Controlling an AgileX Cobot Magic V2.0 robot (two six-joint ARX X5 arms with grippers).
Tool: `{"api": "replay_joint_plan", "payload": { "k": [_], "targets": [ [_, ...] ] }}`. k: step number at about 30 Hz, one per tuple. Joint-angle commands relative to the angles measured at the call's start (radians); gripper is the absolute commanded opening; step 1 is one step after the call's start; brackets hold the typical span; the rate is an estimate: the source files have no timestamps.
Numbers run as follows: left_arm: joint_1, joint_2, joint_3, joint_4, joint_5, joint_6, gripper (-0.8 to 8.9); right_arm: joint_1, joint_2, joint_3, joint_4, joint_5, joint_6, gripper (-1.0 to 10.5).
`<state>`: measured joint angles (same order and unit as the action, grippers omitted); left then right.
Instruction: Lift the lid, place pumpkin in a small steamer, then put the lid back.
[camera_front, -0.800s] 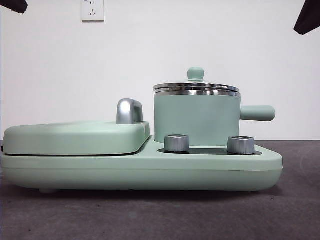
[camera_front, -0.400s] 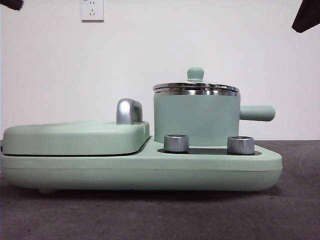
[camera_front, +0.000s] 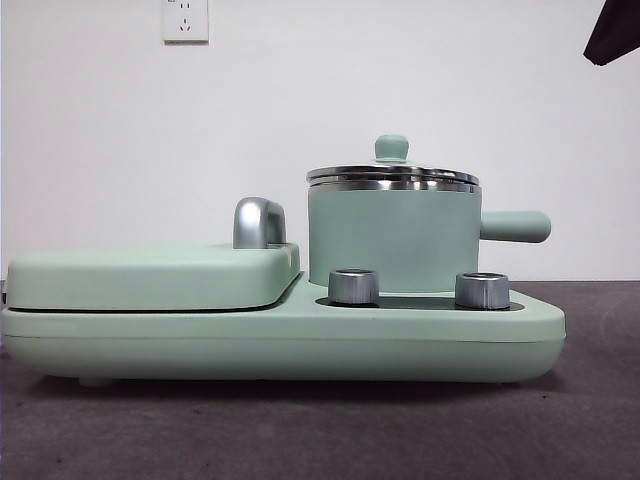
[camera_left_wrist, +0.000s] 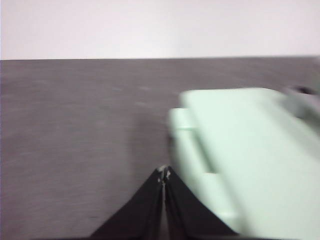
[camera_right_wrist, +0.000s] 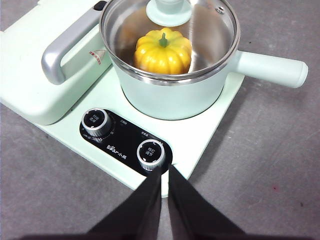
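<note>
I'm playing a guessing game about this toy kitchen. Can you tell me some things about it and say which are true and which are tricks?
1. The pumpkin is inside the small steamer. True.
2. The lid is lying on the table. False: it sits on the steamer.
3. The right hand is holding the lid. False: it holds nothing.
4. The left hand is shut. True.
5. The base has two steel dials. True.
</note>
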<state>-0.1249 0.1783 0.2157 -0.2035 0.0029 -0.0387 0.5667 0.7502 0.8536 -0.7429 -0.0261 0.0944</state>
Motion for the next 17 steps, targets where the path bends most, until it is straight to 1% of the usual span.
{"api": "replay_joint_plan", "payload": {
  "k": [1, 3, 6, 10, 11, 17],
  "targets": [
    [0.074, -0.037, -0.048, 0.024, 0.001, -0.008, 0.07, 0.007, 0.005, 0.003, 0.010, 0.000, 0.006, 0.2],
    [0.122, -0.061, -0.082, 0.023, 0.001, -0.007, 0.07, 0.007, 0.005, 0.003, 0.010, 0.000, 0.006, 0.2],
    [0.155, -0.096, -0.126, 0.026, 0.001, -0.002, 0.07, 0.007, 0.005, 0.003, 0.010, 0.000, 0.006, 0.2],
    [0.164, -0.157, -0.200, 0.105, 0.001, 0.001, 0.07, 0.007, 0.005, 0.003, 0.010, 0.000, 0.006, 0.2],
    [0.164, -0.177, -0.203, 0.093, 0.004, 0.003, 0.07, 0.007, 0.005, 0.003, 0.010, 0.000, 0.006, 0.2],
    [0.163, -0.169, -0.203, 0.096, 0.003, 0.002, 0.07, 0.007, 0.005, 0.003, 0.010, 0.001, 0.006, 0.2]
  ]
}}
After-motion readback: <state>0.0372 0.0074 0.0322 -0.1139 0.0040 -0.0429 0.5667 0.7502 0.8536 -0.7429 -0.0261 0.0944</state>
